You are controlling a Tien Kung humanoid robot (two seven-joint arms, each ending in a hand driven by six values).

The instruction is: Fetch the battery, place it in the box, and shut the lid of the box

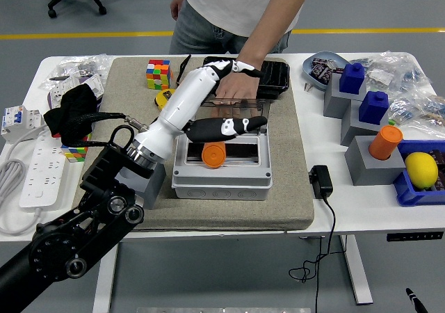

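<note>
The battery (213, 155), an orange cylinder, lies inside the grey box (221, 172), against the left part of its open compartment and touching nothing but the box interior. The box stands on a beige mat (292, 188) at the middle of the white worktop (361, 205). Its clear lid (240, 106) is open, hinged at the far edge and tilted back. The left robot hand (226, 94) is raised above the far side of the box, its white forearm crossing the box's left rim; the thumb and fingers are spread wide and hold nothing, with the black thumb stretched out over the opening and the fingertips up near the lid's top edge. Of the right robot hand, only a fingertip appears in the head view, at the bottom right corner. A person stands at the far side of the worktop, and the person's hand (240, 87) rests at the top edge of the lid, just behind the robot's fingers. Behind the box on the mat lie a black tray (274, 76), a yellow tape measure (165, 99) and a colour cube (158, 73). To the left of the mat sit a black cloth (73, 111), a second colour cube (75, 148) and a white power strip (35, 167). To the right are a black adapter (320, 181), grey blocks with blue bottles (352, 78), an orange cup (386, 142) and a lemon (421, 169) in a blue bin.
</note>
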